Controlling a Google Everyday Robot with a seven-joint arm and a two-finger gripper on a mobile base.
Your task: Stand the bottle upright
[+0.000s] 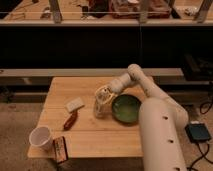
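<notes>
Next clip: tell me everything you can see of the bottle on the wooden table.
The bottle is small, pale and translucent, apparently plastic, and shaped as a narrow cylinder. It stands roughly upright on the wooden table, just left of the green bowl; whether the two touch cannot be told. Its top is covered by the gripper, which sits right at it, so the cap is hidden. No label can be made out.

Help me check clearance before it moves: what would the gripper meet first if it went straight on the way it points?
The gripper, over the table, points nearly level, with the bottle's top right at its fingers, so likely the bottle first; they may already touch. The bowl lies off to the side.
</notes>
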